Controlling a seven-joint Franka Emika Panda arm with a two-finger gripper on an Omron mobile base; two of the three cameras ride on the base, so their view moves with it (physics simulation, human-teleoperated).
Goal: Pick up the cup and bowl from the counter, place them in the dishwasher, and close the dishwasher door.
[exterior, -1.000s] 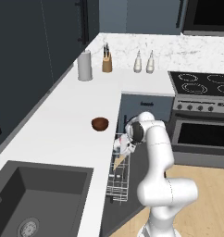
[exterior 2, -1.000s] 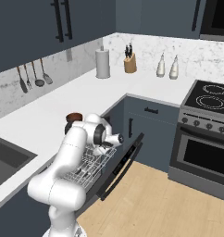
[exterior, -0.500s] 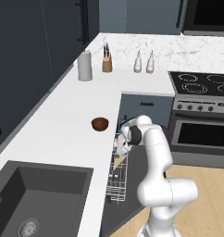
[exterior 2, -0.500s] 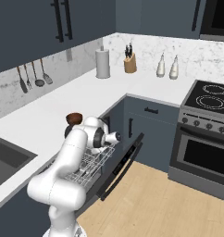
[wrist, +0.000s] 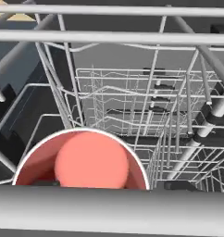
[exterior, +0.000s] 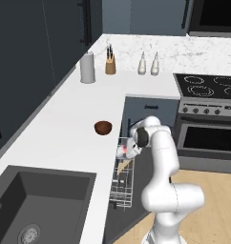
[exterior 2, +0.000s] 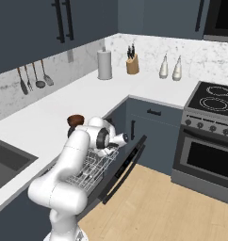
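The white cup [wrist: 86,159], salmon-red inside, fills the bottom of the hand view, its mouth facing the camera. My gripper [wrist: 109,184] is shut on it. The cup [exterior: 121,152] hangs just over the white wire rack [exterior: 121,188], which is pulled out of the open dishwasher. From the right, the cup [exterior 2: 119,138] pokes out of the hand above the rack [exterior 2: 90,172] and the lowered slate door [exterior 2: 127,164]. The dark reddish-brown bowl [exterior: 103,127] sits on the white counter [exterior: 60,133] near its edge, left of the arm; the bowl [exterior 2: 76,119] is partly behind my arm.
A grey canister [exterior: 87,67], a knife block [exterior: 110,64] and two white shakers [exterior: 142,64] stand at the back of the counter. The stove and oven [exterior: 208,124] are to the right, and a dark sink [exterior: 36,205] to the near left. Rack wires [wrist: 132,92] crowd close around the hand.
The hand with the cup has shifted only slightly over the rack. The bowl and the door stay where they were.
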